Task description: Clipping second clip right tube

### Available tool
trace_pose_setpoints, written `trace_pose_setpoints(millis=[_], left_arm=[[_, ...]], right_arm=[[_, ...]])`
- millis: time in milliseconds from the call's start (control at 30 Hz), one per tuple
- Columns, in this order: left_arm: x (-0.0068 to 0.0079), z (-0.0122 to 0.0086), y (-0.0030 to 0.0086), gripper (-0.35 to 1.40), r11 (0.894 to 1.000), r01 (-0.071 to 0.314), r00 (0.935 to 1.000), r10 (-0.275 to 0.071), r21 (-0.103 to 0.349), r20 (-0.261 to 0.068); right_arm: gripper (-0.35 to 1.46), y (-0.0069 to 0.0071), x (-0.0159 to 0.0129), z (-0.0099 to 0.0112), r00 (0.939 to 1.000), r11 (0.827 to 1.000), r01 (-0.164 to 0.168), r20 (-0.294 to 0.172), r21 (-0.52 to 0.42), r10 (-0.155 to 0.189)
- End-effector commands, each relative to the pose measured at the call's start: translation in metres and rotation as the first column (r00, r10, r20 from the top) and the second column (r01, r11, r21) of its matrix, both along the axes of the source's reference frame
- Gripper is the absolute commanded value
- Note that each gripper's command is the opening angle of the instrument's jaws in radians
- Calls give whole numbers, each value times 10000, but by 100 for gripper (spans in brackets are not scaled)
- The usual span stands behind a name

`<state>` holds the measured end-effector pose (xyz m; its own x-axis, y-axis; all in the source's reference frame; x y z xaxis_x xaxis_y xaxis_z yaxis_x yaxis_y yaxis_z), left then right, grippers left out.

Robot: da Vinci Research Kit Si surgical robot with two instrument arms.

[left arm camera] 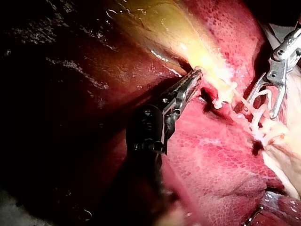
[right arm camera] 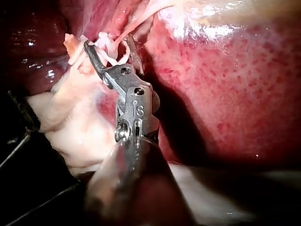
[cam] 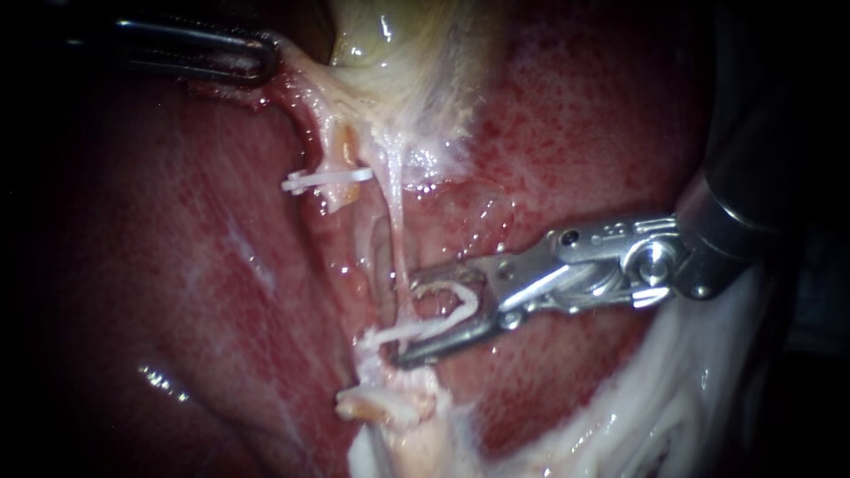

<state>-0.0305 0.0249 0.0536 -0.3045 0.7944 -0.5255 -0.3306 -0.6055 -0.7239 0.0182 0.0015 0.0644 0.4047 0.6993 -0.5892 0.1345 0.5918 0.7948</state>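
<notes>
Red liver (cam: 177, 265) fills the scene, with the pale gallbladder (cam: 398, 53) at the far side. The left instrument (cam: 268, 55) is clenched on the gallbladder. The right instrument (cam: 409, 319) grasps an open white clip (cam: 462, 301) from 2 sides at the thin right tube (cam: 397, 221). 1 closed clip (cam: 328, 180) crosses the left tube (cam: 341, 150).

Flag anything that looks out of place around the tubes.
The left tube ends in a ragged stump just below its white clip, and a second pale stump lies apart from it lower down. The right instrument holds a second clip at the thin right tube. Nothing else stands out.
</notes>
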Motion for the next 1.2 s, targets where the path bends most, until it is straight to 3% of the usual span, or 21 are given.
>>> trace_pose_setpoints(millis=[33,367,533,733,933,1200], left_arm=[[0,0,0,-35,10000,5,10000,-5,2,-3],[-1,0,0,-35,10000,9,10000,-9,3,-4],[-1,0,1,-35,10000,9,10000,-9,4,-5],[-1,0,1,-35,10000,8,10000,-8,5,-4],[-1,0,1,-35,10000,9,10000,-9,5,-4],[0,0,1,-35,10000,6,10000,-6,5,-3]], right_arm=[[50,-1,2,1,10000,9998,-21,-79,178,23],[50,-6,21,10,9922,9754,-419,-1055,2164,660],[50,-5,23,9,9866,9642,-522,-1359,2600,901],[50,-1,20,-8,9789,9529,-409,-1791,3004,984],[49,-5,22,-27,9726,9464,-62,-2182,3231,808],[37,-7,19,-33,9721,9464,-15,-2215,3229,771]])
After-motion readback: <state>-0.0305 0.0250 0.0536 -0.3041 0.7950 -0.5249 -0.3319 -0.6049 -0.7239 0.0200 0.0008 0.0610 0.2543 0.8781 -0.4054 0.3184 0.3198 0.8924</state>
